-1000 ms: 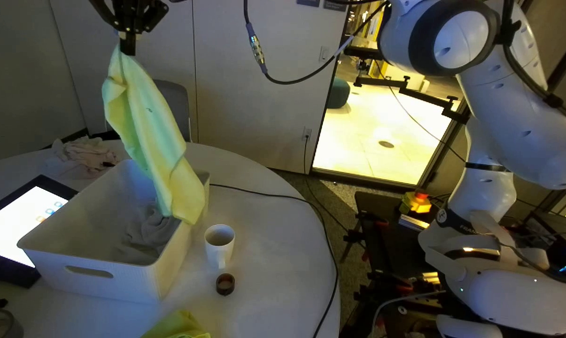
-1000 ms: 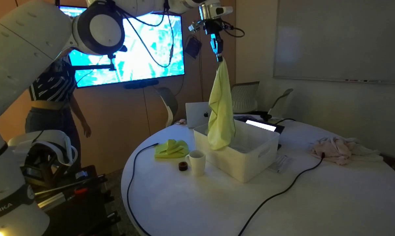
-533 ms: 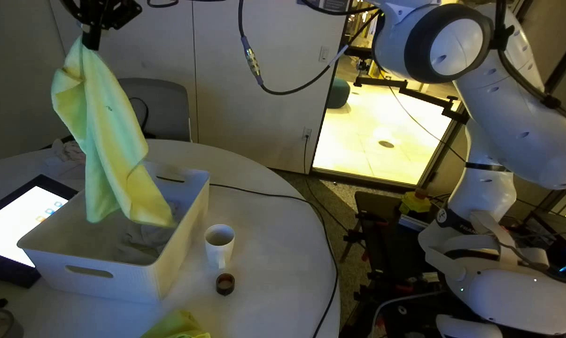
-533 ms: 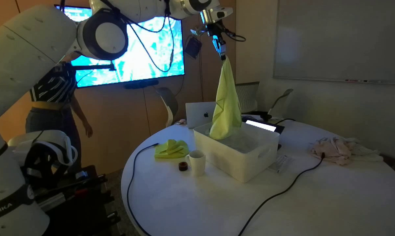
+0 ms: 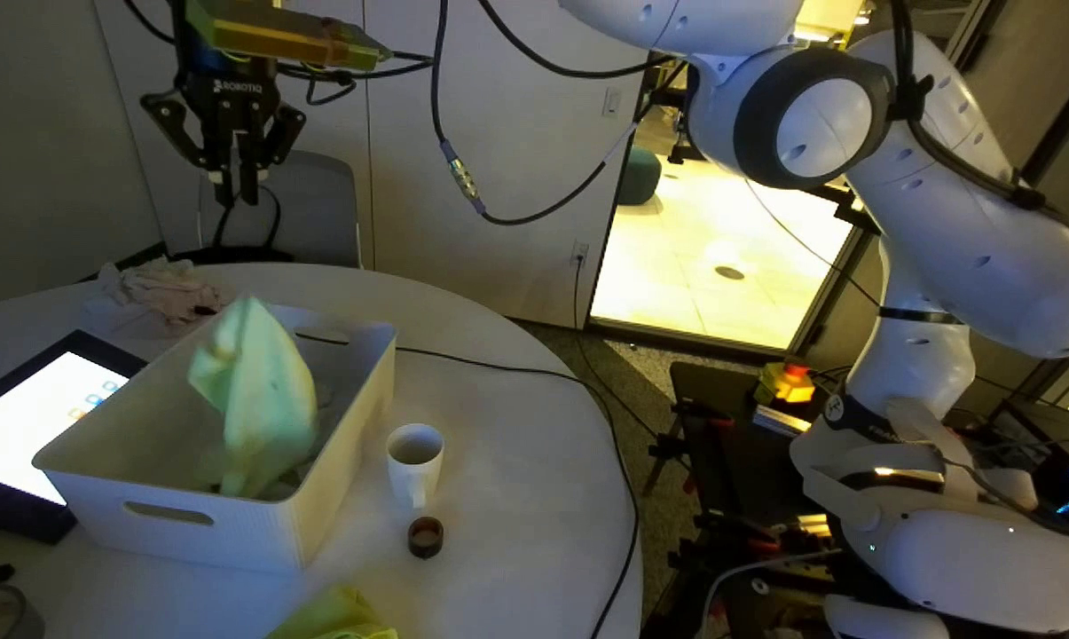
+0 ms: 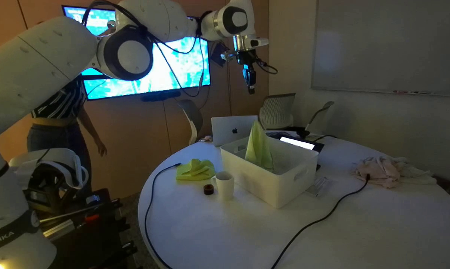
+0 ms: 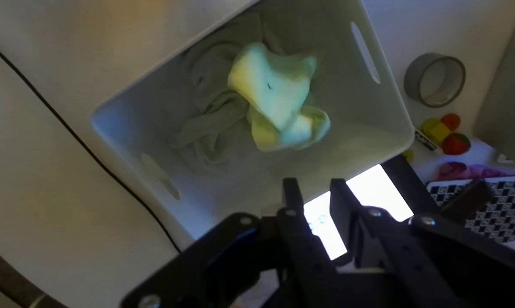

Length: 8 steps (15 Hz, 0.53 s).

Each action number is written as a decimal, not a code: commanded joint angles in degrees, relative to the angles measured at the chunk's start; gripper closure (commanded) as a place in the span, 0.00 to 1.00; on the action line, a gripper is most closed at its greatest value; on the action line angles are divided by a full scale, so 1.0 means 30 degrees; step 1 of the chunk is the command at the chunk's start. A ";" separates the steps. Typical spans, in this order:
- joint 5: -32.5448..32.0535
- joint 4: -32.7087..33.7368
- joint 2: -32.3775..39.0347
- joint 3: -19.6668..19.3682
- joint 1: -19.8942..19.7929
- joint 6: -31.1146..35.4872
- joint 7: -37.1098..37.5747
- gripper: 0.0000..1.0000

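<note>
One yellow cloth point(image 5: 268, 399) peaking inside bin point(image 5: 241, 532), left of mug point(image 5: 412, 472) in exterior view, probably handling light, soft; raised tip point(image 6: 257, 129) seemingly inviting pinch. Gripper point(image 7: 313, 184) hovering empty, narrowly parted.

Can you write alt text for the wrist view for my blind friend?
An open, empty black gripper points toward a white bin; yellow-green cloth and gray cloth show within its rim. A tape roll and lit screen sit beside the bin.

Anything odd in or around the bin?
Yes: the yellow cloth pokes up out of the bin in a peak with nothing gripping it; the jaws stand apart above, empty. It may be mid-fall. The mug beside the bin is upright.
</note>
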 commanded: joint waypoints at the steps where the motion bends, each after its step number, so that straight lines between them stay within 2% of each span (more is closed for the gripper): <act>1: 0.0279 0.0868 0.0140 0.0131 -0.0220 -0.1967 -0.0269 0.43; 6: 0.0625 0.0343 -0.0959 0.0630 -0.1389 -0.4917 -0.1482 0.05; 8: 0.0711 0.0079 -0.1114 0.0720 -0.2022 -0.5673 -0.1838 0.00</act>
